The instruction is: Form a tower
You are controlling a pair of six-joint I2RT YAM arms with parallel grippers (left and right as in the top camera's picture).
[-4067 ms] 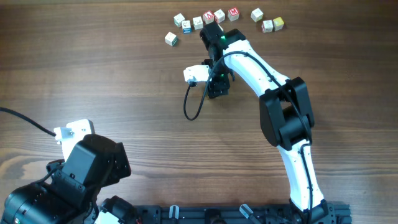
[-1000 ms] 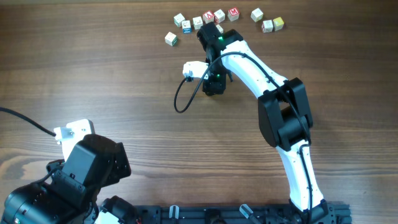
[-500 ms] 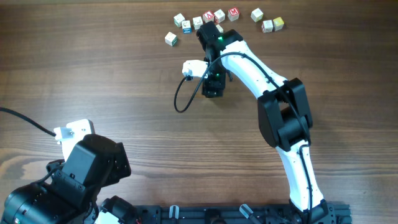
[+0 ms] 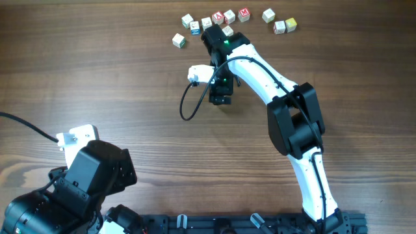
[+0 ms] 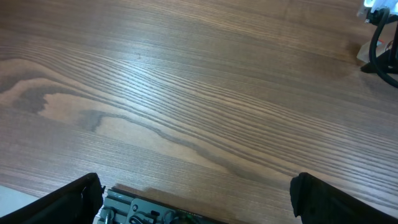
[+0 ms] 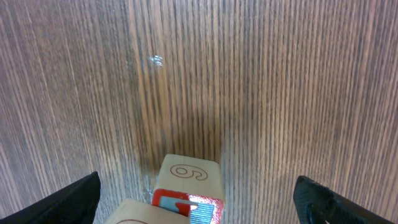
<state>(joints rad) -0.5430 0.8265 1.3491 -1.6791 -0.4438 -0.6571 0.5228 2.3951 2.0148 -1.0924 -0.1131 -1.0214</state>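
**Right pincer opens wider over letter cubes**

The white right arm reaches across the brown wood-grain tabletop. Its right pincer points straight down over small pale wooden letter cubes. From overhead the pincer hides them completely. How many cubes there are, and whether any are stacked, cannot be told.

In the right wrist view one cube sits at the bottom centre. It shows a cream top face with a brown looped mark and a red and blue patch on the nearer side.

Within the last second this pincer has spread wide. Its dark fingers now stand at the far edges of the view, well apart from the cubes and holding nothing. This suggests a cube may have just been released here. The arm will probably need to draw clear without brushing the cubes.

A scatter of loose wooden letter cubes lies near the far edge. The left pincer is spread and empty over bare wood.
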